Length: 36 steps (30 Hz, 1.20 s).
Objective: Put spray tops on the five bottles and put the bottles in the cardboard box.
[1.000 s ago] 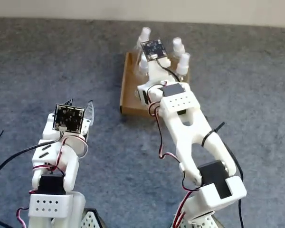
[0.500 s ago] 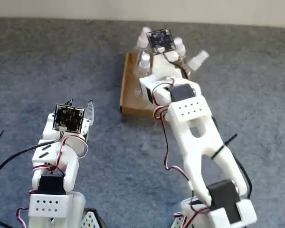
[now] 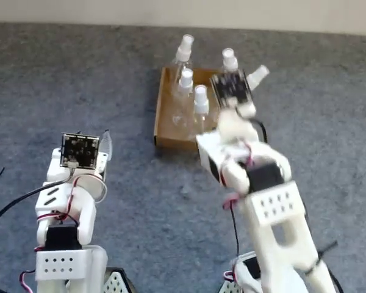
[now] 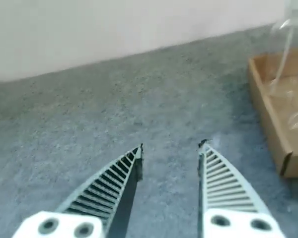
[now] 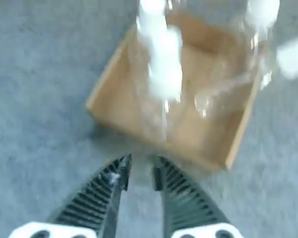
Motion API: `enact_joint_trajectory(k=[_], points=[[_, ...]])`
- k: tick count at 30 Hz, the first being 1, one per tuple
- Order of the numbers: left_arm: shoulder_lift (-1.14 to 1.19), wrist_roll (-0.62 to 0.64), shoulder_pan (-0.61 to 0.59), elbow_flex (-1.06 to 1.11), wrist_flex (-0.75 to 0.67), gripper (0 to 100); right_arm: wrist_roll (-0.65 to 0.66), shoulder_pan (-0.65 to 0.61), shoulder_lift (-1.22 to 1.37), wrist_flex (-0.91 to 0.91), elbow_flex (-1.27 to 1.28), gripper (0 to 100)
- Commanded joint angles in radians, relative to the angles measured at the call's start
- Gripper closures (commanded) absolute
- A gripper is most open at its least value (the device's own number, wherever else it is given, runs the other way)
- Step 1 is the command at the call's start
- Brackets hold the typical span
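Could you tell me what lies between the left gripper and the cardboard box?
Bare grey carpet; the left wrist view shows it between left gripper and cardboard box.

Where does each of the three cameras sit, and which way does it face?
High view: fixed above, looking down on the table; shows left arm, right arm, cardboard box, bottles.
Left wrist view: on the left arm, facing low across the table; open left gripper in front, box beyond.
Right wrist view: on the right arm, tilted down at the box; right gripper narrowly parted.
Shared: all views show the box with bottles.
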Motion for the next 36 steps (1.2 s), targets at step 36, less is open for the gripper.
enact_joint_trajectory(k=[36], points=[[-0.303,-0.008,-0.547,0.255,0.76,83,0.285,0.265,-0.969,0.216,1.082,99.4]])
